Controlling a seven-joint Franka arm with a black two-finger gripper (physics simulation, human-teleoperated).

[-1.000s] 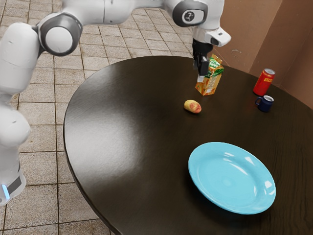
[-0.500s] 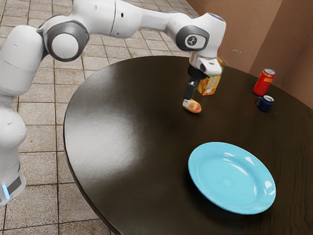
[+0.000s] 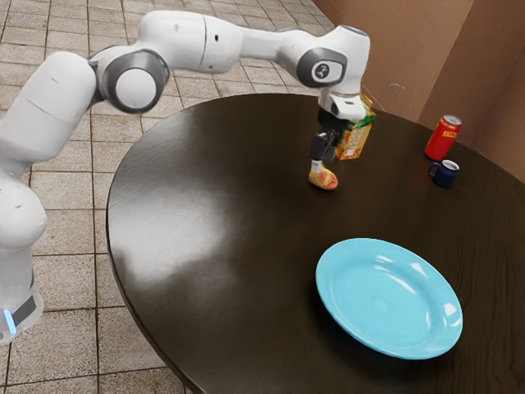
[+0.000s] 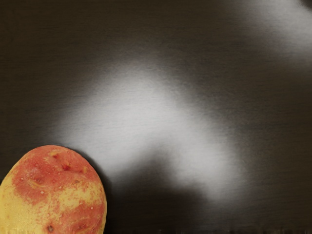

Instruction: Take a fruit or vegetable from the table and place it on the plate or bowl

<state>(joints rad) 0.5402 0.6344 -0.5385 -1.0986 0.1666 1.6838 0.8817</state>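
Observation:
A small yellow and red potato (image 3: 327,179) lies on the dark round table (image 3: 205,230), toward its far side. My black gripper (image 3: 318,171) has come down right at the potato, against its side toward the exterior view's left. In the wrist view the potato (image 4: 51,192) sits large and close just under my hand, resting on the table top. A light blue plate (image 3: 388,297) lies empty near the table's front edge, well toward the exterior view's right of the potato.
An orange and green juice carton (image 3: 354,135) stands just behind my hand. A red can (image 3: 442,137) and a dark blue mug (image 3: 445,173) stand at the far right. Tiled floor surrounds the table.
My hand came down from beside the carton to the potato a second ago, and has hardly moved in the last half second. The potato lies where it was.

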